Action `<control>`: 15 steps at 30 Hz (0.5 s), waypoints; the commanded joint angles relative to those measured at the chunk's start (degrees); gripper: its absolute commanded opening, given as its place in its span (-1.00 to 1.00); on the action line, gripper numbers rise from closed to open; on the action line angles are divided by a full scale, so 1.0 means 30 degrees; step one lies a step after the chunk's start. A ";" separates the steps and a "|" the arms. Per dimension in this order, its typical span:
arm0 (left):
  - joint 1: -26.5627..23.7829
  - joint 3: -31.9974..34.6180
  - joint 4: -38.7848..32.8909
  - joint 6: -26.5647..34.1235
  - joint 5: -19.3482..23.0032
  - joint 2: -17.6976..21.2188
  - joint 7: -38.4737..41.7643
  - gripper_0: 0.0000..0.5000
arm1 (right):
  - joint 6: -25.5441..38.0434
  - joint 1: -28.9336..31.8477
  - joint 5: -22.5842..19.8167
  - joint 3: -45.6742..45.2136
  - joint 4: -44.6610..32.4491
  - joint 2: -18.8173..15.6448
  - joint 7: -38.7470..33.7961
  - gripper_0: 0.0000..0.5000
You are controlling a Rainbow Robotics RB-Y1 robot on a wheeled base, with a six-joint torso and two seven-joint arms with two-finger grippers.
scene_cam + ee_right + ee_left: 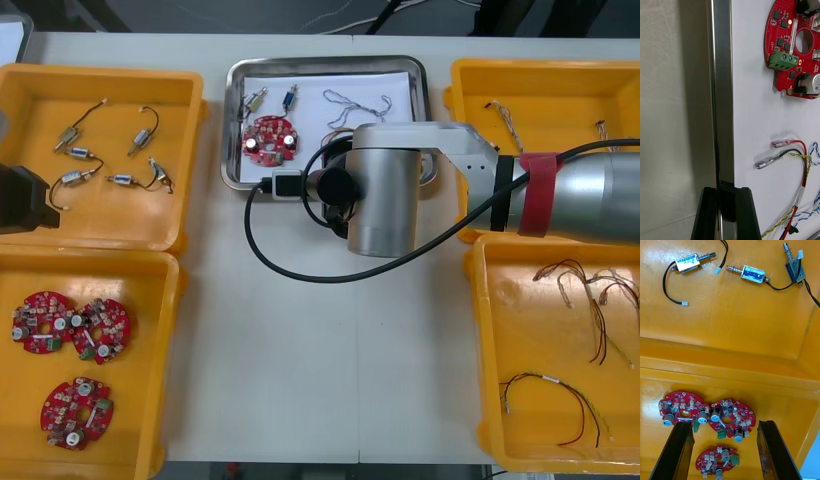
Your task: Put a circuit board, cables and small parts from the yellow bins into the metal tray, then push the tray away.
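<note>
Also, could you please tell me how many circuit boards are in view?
4. One board lies in the metal tray; three boards lie in the near-left yellow bin, near the left gripper. The right gripper holds the tray's rim; its arm may hide more.

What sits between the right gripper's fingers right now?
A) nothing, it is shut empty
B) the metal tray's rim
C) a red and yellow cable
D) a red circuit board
B: in the right wrist view the right gripper has its fingers closed on either side of the rim of the metal tray. The circuit board and cables lie free inside. The left gripper hangs open over a yellow bin of boards.
</note>
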 commanded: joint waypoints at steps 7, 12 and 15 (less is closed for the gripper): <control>0.0318 0.0596 -0.0394 0.0143 0.0141 0.0895 -0.1740 1.00 | -0.1046 -0.1358 0.0297 0.0194 0.1083 -0.0075 0.1055 -1.00; 0.0318 0.0596 -0.0394 0.0143 0.0141 0.0895 -0.1740 1.00 | -0.1046 -0.1358 0.0297 0.0194 0.1142 -0.0016 0.1025 -1.00; 0.0318 0.0596 -0.0394 0.0143 0.0141 0.0895 -0.1740 1.00 | -0.1046 -0.1358 0.0268 0.0194 0.1142 0.0013 0.1025 -0.92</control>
